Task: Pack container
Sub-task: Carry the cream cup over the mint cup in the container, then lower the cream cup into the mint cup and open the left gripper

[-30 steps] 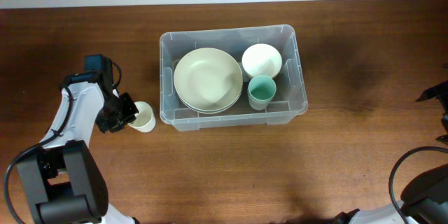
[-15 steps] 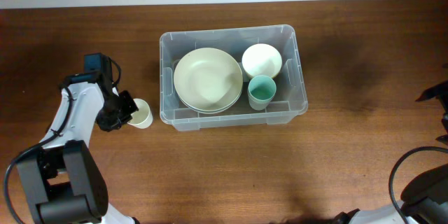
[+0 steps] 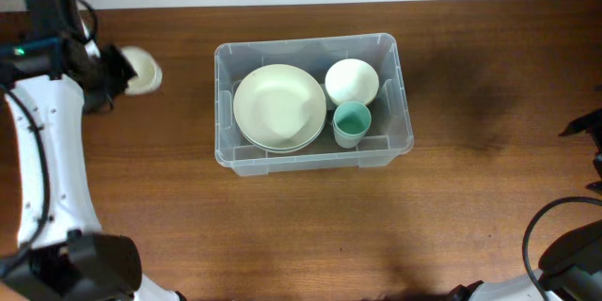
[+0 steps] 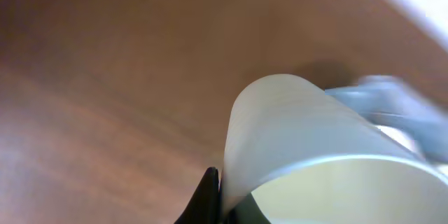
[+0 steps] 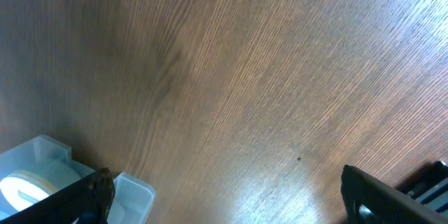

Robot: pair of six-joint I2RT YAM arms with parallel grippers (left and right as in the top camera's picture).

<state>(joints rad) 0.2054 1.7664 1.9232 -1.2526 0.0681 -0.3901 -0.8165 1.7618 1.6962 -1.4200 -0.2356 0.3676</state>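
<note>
The clear plastic container (image 3: 229, 155) sits mid-table and holds stacked cream plates (image 3: 278, 107), a white bowl (image 3: 352, 80) and a teal cup (image 3: 351, 124). My left gripper (image 3: 120, 69) is at the far left, raised and shut on a pale cream cup (image 3: 141, 70), well left of the container. In the left wrist view the cup (image 4: 308, 147) fills the lower right of the frame, pinched at its rim by the dark finger (image 4: 210, 199). My right gripper (image 5: 224, 196) is open and empty over bare wood; a corner of the container (image 5: 42, 164) shows at its lower left.
The brown wooden table (image 3: 470, 198) runs to a white wall along the back edge. The right arm (image 3: 588, 141) rests at the far right edge.
My left gripper has lifted the cream cup off the table and carried it up and back toward the far left corner. The right arm has not moved.
</note>
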